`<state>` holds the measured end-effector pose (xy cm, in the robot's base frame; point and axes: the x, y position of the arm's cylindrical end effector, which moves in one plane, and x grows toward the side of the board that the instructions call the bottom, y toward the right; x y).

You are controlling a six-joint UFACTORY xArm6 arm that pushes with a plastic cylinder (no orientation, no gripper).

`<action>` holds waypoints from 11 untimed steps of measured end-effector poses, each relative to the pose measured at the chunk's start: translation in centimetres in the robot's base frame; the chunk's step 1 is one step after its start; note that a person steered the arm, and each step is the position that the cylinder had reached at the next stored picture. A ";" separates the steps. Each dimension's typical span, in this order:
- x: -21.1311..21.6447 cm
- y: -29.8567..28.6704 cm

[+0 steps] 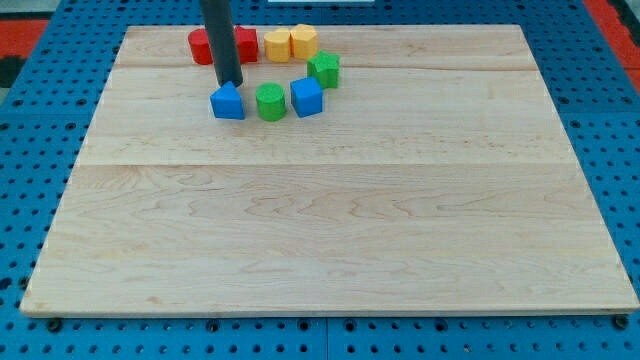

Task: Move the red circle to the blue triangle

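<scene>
The blue triangle (228, 102) lies near the view's top left of the wooden board (330, 200). Two red blocks lie above it along the top edge: one (202, 46) left of the rod and one (244, 44) right of it; the rod partly hides both, so I cannot tell which is the circle. My tip (230, 83) stands just above the blue triangle, touching or almost touching its top, below and between the two red blocks.
A green round block (270, 101) and a blue cube (306, 97) sit right of the triangle. A green block (323, 70) lies above the cube. Two yellow blocks (278, 45) (304, 41) sit at the top edge. Blue pegboard surrounds the board.
</scene>
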<state>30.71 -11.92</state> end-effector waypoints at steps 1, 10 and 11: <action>0.4 0.4; -6.9 -6.0; -9.7 -6.1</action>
<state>21.02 -18.04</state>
